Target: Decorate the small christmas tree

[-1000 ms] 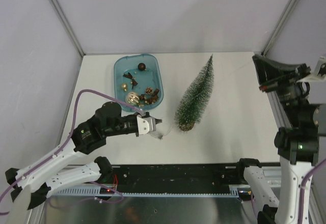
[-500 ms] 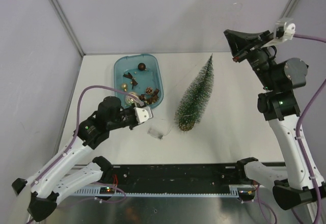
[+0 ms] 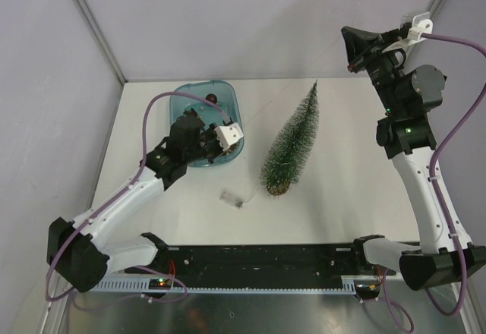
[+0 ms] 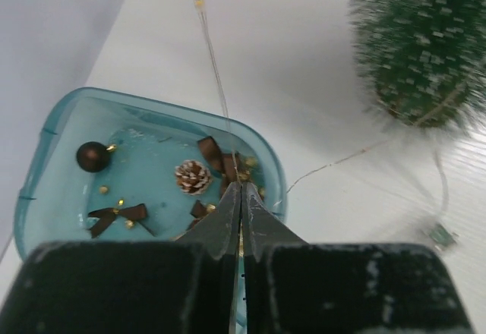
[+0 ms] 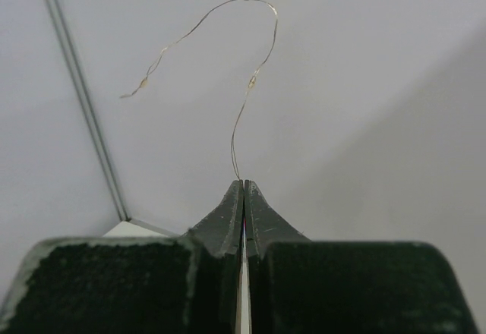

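Left gripper (image 4: 241, 188) over the near right end of the blue tray (image 3: 182, 93), fingers pinched together on a thin light wire (image 4: 215, 83). Small wire pack (image 3: 231, 196) on the table, near-right of the tray. Small christmas tree (image 3: 292, 140) right of the tray, apart from it, tip toward the back wall. Right gripper (image 5: 242, 184) far right of the tray, raised high, clamped on the wire's end.

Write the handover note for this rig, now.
Left gripper: shut on the light wire, over the blue tray.
Right gripper: shut on the wire near its free end, held high.
Small christmas tree: right of the tray, wire trailing from its base to a small box.
Done: both grip the wire. Left: wind it round the tree, hang the tray's ornaments.
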You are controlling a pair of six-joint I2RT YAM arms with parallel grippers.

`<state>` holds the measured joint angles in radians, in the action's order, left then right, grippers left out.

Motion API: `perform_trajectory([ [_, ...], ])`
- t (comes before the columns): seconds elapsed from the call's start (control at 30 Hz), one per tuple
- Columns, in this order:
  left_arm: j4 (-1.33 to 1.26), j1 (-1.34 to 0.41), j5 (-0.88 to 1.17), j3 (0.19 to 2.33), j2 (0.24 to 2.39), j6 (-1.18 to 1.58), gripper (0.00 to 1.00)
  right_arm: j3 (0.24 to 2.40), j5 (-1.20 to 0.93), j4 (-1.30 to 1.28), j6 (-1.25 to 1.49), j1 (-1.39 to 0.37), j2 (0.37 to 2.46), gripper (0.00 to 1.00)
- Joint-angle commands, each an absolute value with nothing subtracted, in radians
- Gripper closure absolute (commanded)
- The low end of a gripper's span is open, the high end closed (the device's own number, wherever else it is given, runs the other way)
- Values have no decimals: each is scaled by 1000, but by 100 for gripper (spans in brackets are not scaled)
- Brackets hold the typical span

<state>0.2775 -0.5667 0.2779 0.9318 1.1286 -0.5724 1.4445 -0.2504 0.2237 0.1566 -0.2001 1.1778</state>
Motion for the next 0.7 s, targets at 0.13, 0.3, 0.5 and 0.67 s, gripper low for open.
perform_trajectory([
  [0.13,-1,-543,-15,1034,1286,-522,97,1471,-252,373,213,-93,1196,100],
  [0.3,-10,-519,-126,1172,1454,-432,96,1467,-251,391,230,-46,1216,100],
  [0.5,59,-519,-22,1282,1575,-371,93,1444,-261,409,244,-13,1255,100],
  [0.67,64,-534,30,1352,1651,-359,86,1417,-248,411,233,-10,1287,100],
])
